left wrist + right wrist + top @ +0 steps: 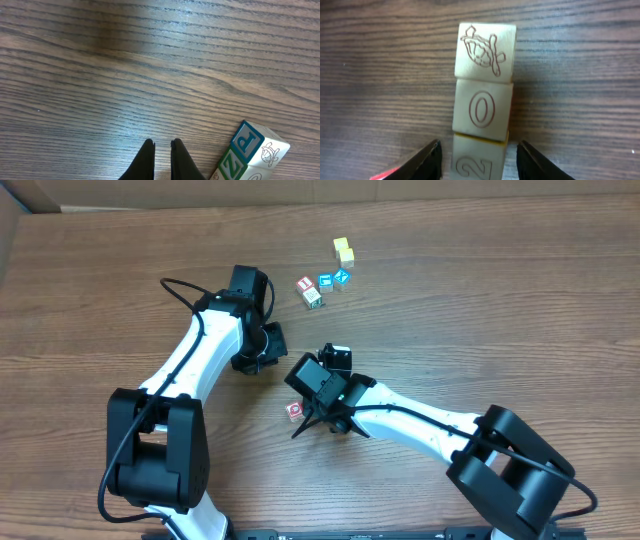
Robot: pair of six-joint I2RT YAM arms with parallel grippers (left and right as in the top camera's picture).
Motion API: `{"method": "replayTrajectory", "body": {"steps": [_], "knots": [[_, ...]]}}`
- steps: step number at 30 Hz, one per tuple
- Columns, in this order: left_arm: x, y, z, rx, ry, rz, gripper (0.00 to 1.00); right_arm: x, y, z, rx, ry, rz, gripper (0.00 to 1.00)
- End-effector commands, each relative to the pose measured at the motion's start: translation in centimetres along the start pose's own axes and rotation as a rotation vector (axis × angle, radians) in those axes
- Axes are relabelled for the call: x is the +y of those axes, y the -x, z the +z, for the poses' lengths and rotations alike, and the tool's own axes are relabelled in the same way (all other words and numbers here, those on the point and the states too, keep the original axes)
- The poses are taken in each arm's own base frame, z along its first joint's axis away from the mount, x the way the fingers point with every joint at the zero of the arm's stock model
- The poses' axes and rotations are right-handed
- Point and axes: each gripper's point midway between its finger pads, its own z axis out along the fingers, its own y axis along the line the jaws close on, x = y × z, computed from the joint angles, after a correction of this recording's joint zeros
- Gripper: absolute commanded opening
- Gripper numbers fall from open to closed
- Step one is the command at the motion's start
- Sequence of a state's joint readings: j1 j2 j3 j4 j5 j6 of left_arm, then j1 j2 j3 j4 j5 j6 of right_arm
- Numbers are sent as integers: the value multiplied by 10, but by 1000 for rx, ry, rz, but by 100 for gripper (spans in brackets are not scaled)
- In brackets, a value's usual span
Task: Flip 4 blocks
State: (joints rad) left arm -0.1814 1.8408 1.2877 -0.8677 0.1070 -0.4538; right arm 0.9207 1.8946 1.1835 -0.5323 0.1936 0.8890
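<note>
In the right wrist view three pale blocks lie in a row: a picture face (485, 51), a "0" (482, 109) and a "2" (479, 162). My right gripper (478, 145) is open, one finger on each side of the "2" block with a gap both sides. A red-faced block (295, 411) lies just left of this gripper (325, 420), which hides the row from overhead. My left gripper (162, 142) is shut and empty over bare wood. Blocks with a blue P (247, 140) and a green Z (231, 162) sit to its right.
At the back of the table are a red and white block pair (310, 292), two blue-faced cubes (325, 283) (341, 277) and yellow cubes (345, 250). The left gripper (262, 348) is close to the right arm's wrist.
</note>
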Motion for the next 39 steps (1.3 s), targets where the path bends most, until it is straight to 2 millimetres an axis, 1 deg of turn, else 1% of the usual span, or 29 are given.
{"method": "replayTrajectory", "body": {"steps": [1,4,7,10,12,15,18,21,24,29,31,32,36,39], "knots": [[-1,3,-5,-24,3,19,6,21,37,-43,-70,110,44,52],[-2,4,-5,-27,3,57,7,17,44,-51,-52,136,71,54],[1,6,-5,-35,16,87,9,15,41,-51,16,169,92,56],[1,7,-5,-42,21,86,9,8,43,-50,26,157,92,56],[1,7,-5,-42,20,79,9,11,40,-51,48,177,82,56],[2,9,-5,-49,27,79,9,23,28,-53,74,208,53,56],[13,13,-6,-73,85,16,11,39,15,-57,58,235,-87,57],[22,16,-7,-91,121,-46,13,46,6,-57,13,213,-207,59],[26,18,-7,-94,121,-72,14,50,1,-51,-22,188,-297,58],[31,20,-8,-95,123,-93,15,59,-8,-36,-33,190,-427,58],[31,20,-8,-94,124,-93,16,63,-11,-31,-37,194,-477,58],[31,19,-8,-93,125,-93,18,65,-12,-30,-42,198,-496,58],[31,19,-8,-93,125,-93,18,73,-11,-29,-75,214,-556,58],[31,19,-8,-92,125,-93,18,73,-10,-26,-85,208,-559,58]]}}
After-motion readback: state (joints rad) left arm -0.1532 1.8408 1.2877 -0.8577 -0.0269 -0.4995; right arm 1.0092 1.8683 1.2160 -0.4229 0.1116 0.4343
